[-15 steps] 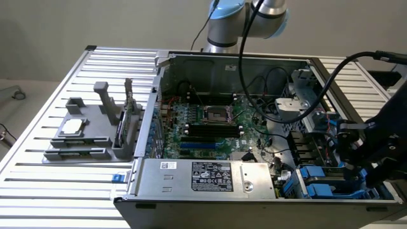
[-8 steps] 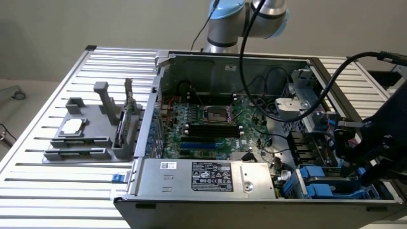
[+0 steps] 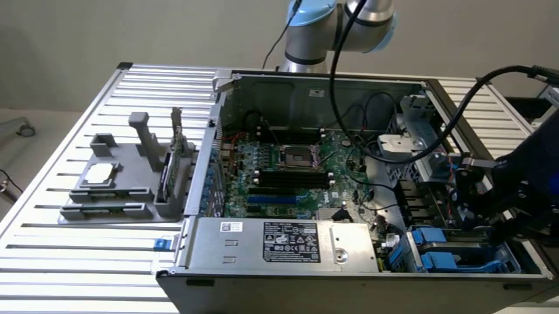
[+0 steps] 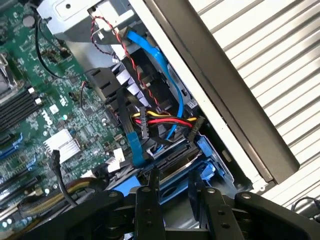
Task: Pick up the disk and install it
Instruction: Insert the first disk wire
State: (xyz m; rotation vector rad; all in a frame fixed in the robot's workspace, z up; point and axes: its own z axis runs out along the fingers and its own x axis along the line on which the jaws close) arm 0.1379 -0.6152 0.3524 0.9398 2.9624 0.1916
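The disk (image 4: 210, 162) sits low in the drive bay at the corner of the case (image 3: 306, 288), at the exterior view's right. Its blue carrier shows just under the claw (image 4: 173, 175). The claw is part open and it is not gripping anything, but I cannot tell whether it rests against the carrier.

The likeliest trouble is the red and yellow cables (image 4: 165, 120) and the blue cable (image 4: 165, 70). They hang just beside the bay and could snag or get pinched under the carrier. A slightly tilted carrier might also jam against the bay wall.

The claw's body covers the disk's label and most of its metal face. In the exterior view the dark arm (image 3: 524, 196) hides part of the bay. The case stands on a slatted tabletop (image 3: 88, 275).
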